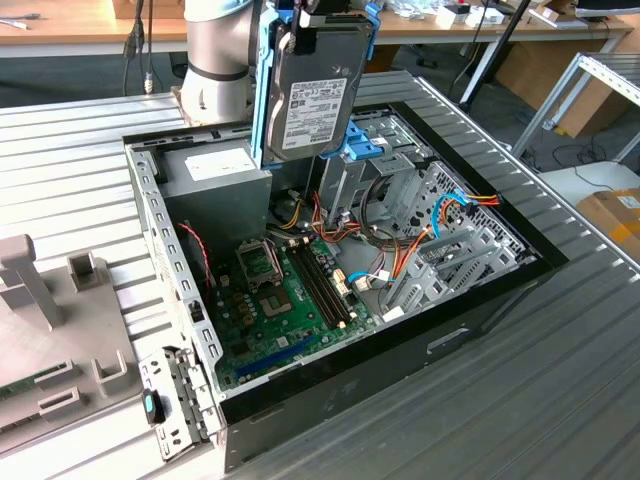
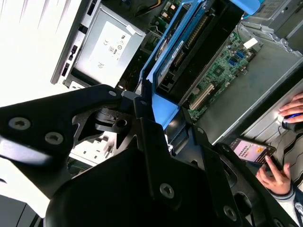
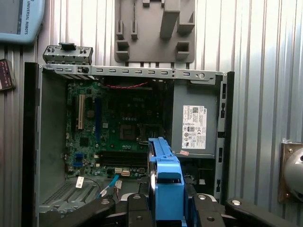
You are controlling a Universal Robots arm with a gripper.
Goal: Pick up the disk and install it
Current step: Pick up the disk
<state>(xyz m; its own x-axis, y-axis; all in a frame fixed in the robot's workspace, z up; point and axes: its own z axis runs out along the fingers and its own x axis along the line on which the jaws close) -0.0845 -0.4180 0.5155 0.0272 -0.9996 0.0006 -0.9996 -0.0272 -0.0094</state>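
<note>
The robot's black claw (image 3: pixel 166 204) is clenching the disk (image 1: pixel 315 90), a flat rectangular hard drive in a dark metal casing with a white barcode label and blue plastic rails. It is gripping the drive by one short end, so the disk is hanging upright with its label facing the exterior camera. The disk is hovering in the air above the open black computer case (image 1: pixel 400 335), which is lying on its side on the ribbed grey metal desk (image 1: pixel 560 390). It is sitting over the gap between the grey power-supply box with a white label (image 1: pixel 215 170) and the silver metal drive cage (image 1: pixel 385 150). Holding it on edge is probably leaving the rails free for sliding into a bay. Below, the green motherboard (image 1: pixel 280 300) is lying exposed. In the second wrist view the blue rail (image 2: pixel 161 106) is running away from the claw toward the case
</note>
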